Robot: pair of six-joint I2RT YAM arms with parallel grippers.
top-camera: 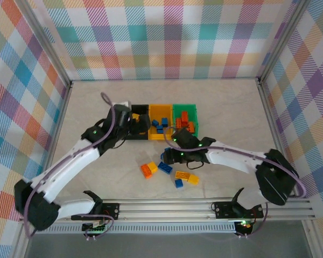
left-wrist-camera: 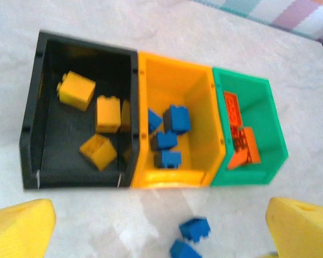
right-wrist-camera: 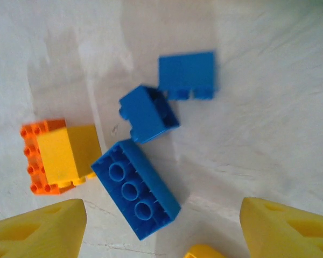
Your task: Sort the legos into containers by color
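The three joined bins stand mid-table: black bin (left-wrist-camera: 32, 134) with yellow legos (left-wrist-camera: 75, 90), yellow-orange bin (left-wrist-camera: 199, 86) with several blue legos (left-wrist-camera: 176, 118), green bin (left-wrist-camera: 269, 123) with orange legos (left-wrist-camera: 242, 145). My left gripper (left-wrist-camera: 161, 239) hovers open above the black bin, nothing between its fingers (left-wrist-camera: 21, 226); two blue bricks (left-wrist-camera: 194, 228) lie on the table in front of the bins. My right gripper (right-wrist-camera: 161, 231) is open above an upside-down long blue brick (right-wrist-camera: 134, 188), apart from it. Two smaller blue bricks (right-wrist-camera: 148, 113) lie just beyond.
An orange brick joined with a yellow one (right-wrist-camera: 54, 156) lies left of the long blue brick. More loose orange, yellow and blue bricks (top-camera: 185, 176) are scattered in front of the bins (top-camera: 160, 121). A metal rail (top-camera: 204, 207) runs along the near edge. Checkered walls enclose the table.
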